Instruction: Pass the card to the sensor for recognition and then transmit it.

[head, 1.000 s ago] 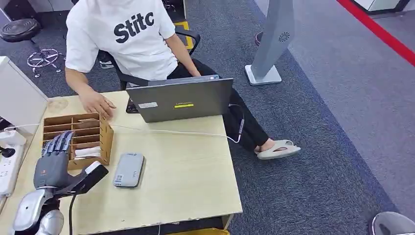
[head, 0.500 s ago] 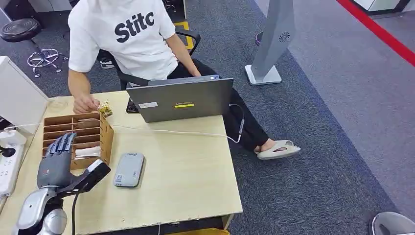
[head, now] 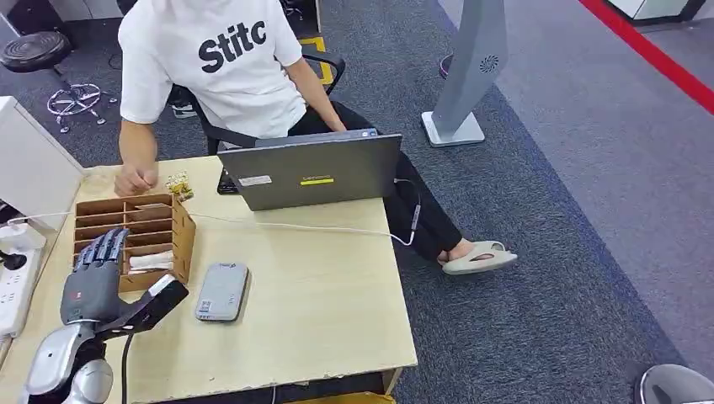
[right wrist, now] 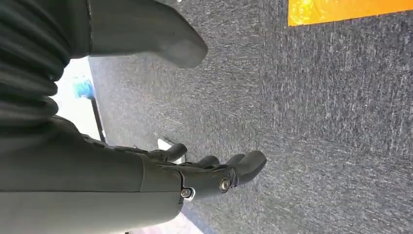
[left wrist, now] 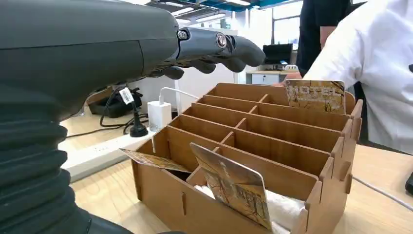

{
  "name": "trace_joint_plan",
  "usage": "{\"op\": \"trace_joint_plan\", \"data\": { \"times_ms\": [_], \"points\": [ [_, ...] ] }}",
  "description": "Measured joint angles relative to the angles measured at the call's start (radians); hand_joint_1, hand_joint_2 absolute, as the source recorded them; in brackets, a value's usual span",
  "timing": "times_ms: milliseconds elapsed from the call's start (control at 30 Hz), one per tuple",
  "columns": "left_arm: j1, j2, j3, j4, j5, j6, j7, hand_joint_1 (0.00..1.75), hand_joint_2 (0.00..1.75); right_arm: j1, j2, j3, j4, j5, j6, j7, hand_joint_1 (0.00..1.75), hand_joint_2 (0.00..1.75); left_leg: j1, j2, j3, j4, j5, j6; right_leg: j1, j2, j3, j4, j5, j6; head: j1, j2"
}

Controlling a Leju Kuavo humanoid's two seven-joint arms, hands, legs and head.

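The left hand point(head: 94, 278) hovers empty, fingers spread, over the rack point(head: 181, 238). A card point(left wrist: 233, 186) leans in the slot just below it; the reader point(head: 222, 291) lies beside. The right hand point(right wrist: 214, 173) hangs empty, fingers loosely apart.

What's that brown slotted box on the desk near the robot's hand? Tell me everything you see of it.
The wooden card rack looks like thin brown slot-together board, with rows of open compartments split by a centre divider. It sits on the light wooden desk at its left side. Cards lean in the row nearest the robot, over something white; another card stands at the far end. The left hand hovers over the near edge, holding nothing. A person's hand is at the far end.
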Motion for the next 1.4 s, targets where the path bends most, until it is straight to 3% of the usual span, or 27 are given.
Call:
{"op": "trace_joint_plan", "data": {
  "times_ms": [267, 433, 567, 600, 633, 667, 700, 733, 867, 967, 1033, 1067, 1167, 1400],
  "points": [
    [0.0, 0.0, 0.0, 0.0, -0.011, 0.005, 0.012, 0.0, 1.75, 0.0, 0.0, 0.0, 0.0, 0.004, 0.0, 0.0, 0.0, 1.75, 0.0, 0.0, 0.0, 0.0, 0.0, 0.0, 0.0, 0.0, 0.0, 0.0, 0.0, 0.0, 0.0, 0.0],
    [0.007, 0.001, 0.0, 0.01, -0.006, 0.01, 0.01, 0.1, 1.75, 0.0, 0.0, 0.0, 0.0, 0.0, 0.0, 0.0, 0.0, 1.75, 0.0, 0.0, 0.0, 0.0, 0.0, 0.0, 0.0, 0.0, 0.0, 0.0, 0.0, 0.0, 0.0, 0.0],
    [0.022, 0.001, 0.0, 0.017, -0.012, 0.028, 0.009, 0.3, 1.75, 0.001, 0.0, 0.0, 0.0, 0.006, 0.0, 0.002, 0.0, 1.75, 0.0, 0.0, 0.0, 0.0, 0.0, 0.0, 0.0, 0.0, 0.0, 0.0, 0.0, 0.0, 0.0, 0.0],
    [0.024, 0.001, 0.0, 0.019, -0.013, 0.031, 0.01, 0.44, 1.75, 0.001, 0.0, 0.0, 0.0, 0.007, 0.0, 0.001, 0.0, 1.75, 0.0, 0.0, 0.0, 0.0, 0.0, 0.0, 0.0, 0.0, 0.0, 0.0, 0.0, 0.0, 0.0, 0.0],
    [0.025, 0.0, 0.0, 0.022, -0.016, 0.037, 0.011, 0.75, 1.75, 0.001, 0.0, 0.0, 0.0, 0.009, 0.0, -0.001, 0.0, 1.75, 0.0, 0.0, 0.0, 0.0, 0.0, 0.0, 0.0, 0.0, 0.0, 0.0, 0.0, 0.0, 0.0, 0.0],
    [0.025, -0.001, 0.0, 0.027, -0.019, 0.043, 0.011, 0.82, 1.75, 0.001, 0.0, 0.0, 0.0, 0.01, -0.001, -0.004, 0.0, 1.75, 0.0, 0.0, 0.0, 0.0, 0.0, 0.0, 0.0, 0.0, 0.0, 0.0, 0.0, 0.0, 0.0, 0.0],
    [0.025, -0.002, 0.0, 0.031, -0.021, 0.051, 0.011, 0.84, 1.75, 0.001, 0.0, 0.0, 0.0, 0.011, -0.002, -0.008, 0.0, 1.75, 0.0, 0.0, 0.0, 0.0, 0.0, 0.0, 0.0, 0.0, 0.0, 0.0, 0.0, 0.0, 0.0, 0.0],
    [0.026, -0.002, 0.001, 0.036, -0.024, 0.061, 0.011, 0.72, 1.75, 0.001, 0.0, 0.0, 0.0, 0.013, -0.003, -0.012, 0.0, 1.75, 0.0, 0.0, 0.0, 0.0, 0.0, 0.0, 0.0, 0.0, 0.0, 0.0, 0.0, 0.0, 0.0, 0.0],
    [0.028, -0.007, 0.005, 0.06, -0.039, 0.08, 0.011, 0.98, 1.75, 0.001, 0.0, 0.0, 0.0, 0.013, -0.005, -0.019, 0.0, 1.75, 0.0, 0.0, 0.0, 0.0, 0.0, 0.0, 0.0, 0.0, 0.0, 0.0, 0.0, 0.0, 0.0, 0.0],
    [0.031, -0.009, 0.006, 0.073, -0.048, 0.084, 0.011, 0.99, 1.75, 0.001, 0.0, 0.0, 0.0, 0.013, -0.003, -0.008, 0.0, 1.75, 0.0, 0.0, 0.0, 0.0, 0.0, 0.0, 0.0, 0.0, 0.0, 0.0, 0.0, 0.0, 0.0, 0.0],
    [0.034, -0.011, 0.006, 0.077, -0.05, 0.088, 0.01, 1.17, 1.75, 0.001, 0.0, 0.0, 0.0, 0.013, -0.003, 0.0, 0.0, 1.75, 0.0, 0.0, 0.0, 0.0, 0.0, 0.0, 0.0, 0.0, 0.0, 0.0, 0.0, 0.0, 0.0, 0.0],
    [0.035, -0.012, 0.006, 0.079, -0.051, 0.091, 0.01, 1.34, 1.75, 0.001, 0.0, 0.0, 0.0, 0.013, -0.002, 0.001, 0.0, 1.75, 0.0, 0.0, -0.001, 0.0, 0.0, 0.0, 0.0, 0.0, 0.0, 0.0, 0.0, 0.0, 0.0, 0.0],
    [0.037, -0.013, 0.006, 0.083, -0.056, 0.103, 0.009, 1.47, 1.75, 0.001, 0.0, 0.0, 0.0, 0.013, 0.0, 0.002, 0.0, 1.75, 0.0, 0.0, 0.0, 0.0, 0.0, 0.0, 0.0, 0.0, 0.0, 0.0, 0.0, 0.0, 0.0, 0.0],
    [0.038, -0.016, 0.015, 0.083, -0.065, 0.114, 0.002, 1.45, 1.75, 0.001, 0.0, 0.0, 0.0, 0.013, -0.001, -0.011, 0.0, 1.75, 0.0, 0.0, 0.0, 0.0, 0.0, 0.0, 0.0, 0.0, 0.0, 0.0, 0.0, 0.0, 0.0, 0.0]
  ]
}}
